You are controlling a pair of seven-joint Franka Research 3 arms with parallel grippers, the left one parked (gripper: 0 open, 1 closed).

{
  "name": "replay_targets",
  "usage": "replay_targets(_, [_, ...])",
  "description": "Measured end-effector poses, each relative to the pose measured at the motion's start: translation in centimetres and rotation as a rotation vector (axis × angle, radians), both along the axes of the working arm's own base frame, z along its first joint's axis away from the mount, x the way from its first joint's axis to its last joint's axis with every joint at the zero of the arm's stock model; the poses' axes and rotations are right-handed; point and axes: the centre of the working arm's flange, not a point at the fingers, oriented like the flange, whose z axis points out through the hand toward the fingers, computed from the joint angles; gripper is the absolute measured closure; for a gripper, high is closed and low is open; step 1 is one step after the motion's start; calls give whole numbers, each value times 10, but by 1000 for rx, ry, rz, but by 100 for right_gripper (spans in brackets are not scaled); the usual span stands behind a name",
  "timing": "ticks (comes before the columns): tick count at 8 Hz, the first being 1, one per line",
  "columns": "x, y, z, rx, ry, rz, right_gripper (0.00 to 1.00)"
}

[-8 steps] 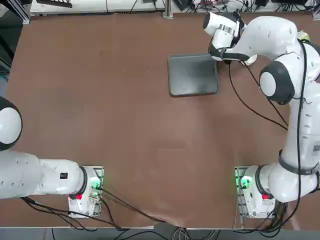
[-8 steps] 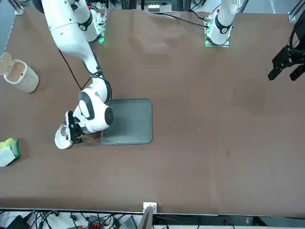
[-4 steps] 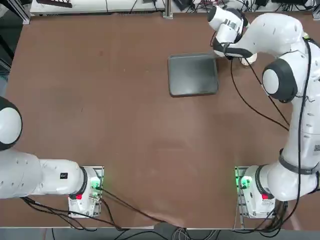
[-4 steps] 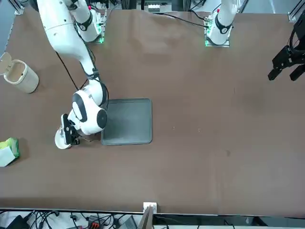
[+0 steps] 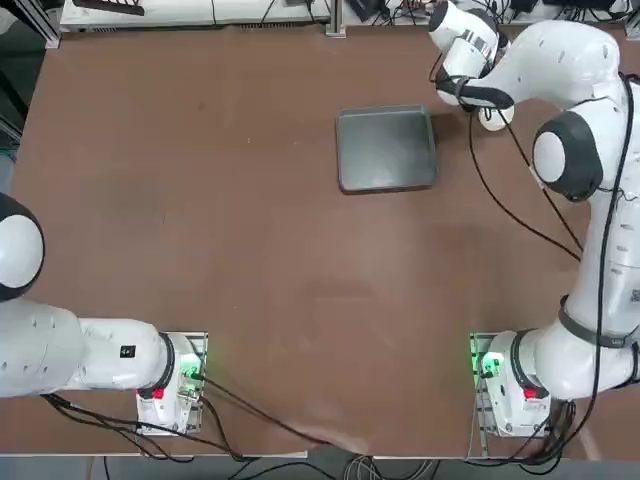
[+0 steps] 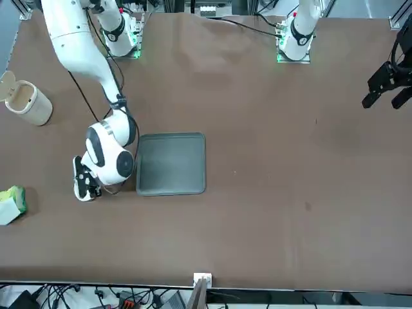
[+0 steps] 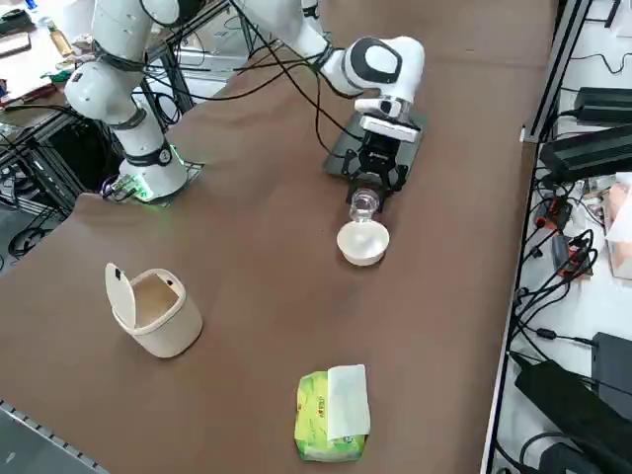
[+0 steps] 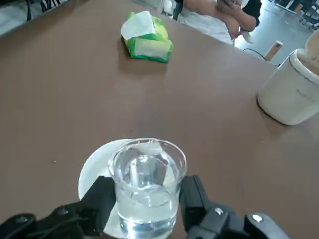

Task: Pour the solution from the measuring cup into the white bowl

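Note:
My right gripper [image 8: 144, 211] is shut on the measuring cup [image 8: 147, 189], a small clear cup with liquid inside and a black finger [image 8: 97, 201] on each side. The cup [image 7: 363, 204] hangs just above the white bowl [image 7: 362, 243], over the rim nearest the tray. In the wrist view the bowl [image 8: 92, 174] shows behind and under the cup. From the front, the gripper [image 6: 82, 179] covers most of the bowl [image 6: 78, 192]. From above, only an edge of the bowl [image 5: 493, 119] peeks out beside the wrist.
A grey tray [image 5: 386, 150] lies on the brown table just beside the bowl, toward the table's middle. A cream lidded bin [image 7: 153, 311] and a green-yellow tissue pack [image 7: 331, 415] sit farther toward my right side. A seated person [image 8: 214, 15] shows beyond the table's edge.
The right arm has shifted the cup slightly toward my right, and it still hangs over the white bowl. The grip has not changed.

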Motion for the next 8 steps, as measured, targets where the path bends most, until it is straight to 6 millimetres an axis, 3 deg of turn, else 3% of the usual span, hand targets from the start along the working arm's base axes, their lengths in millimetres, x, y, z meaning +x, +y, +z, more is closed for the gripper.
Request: replay_targets(8, [0,-8,-3,106,96,10,27])
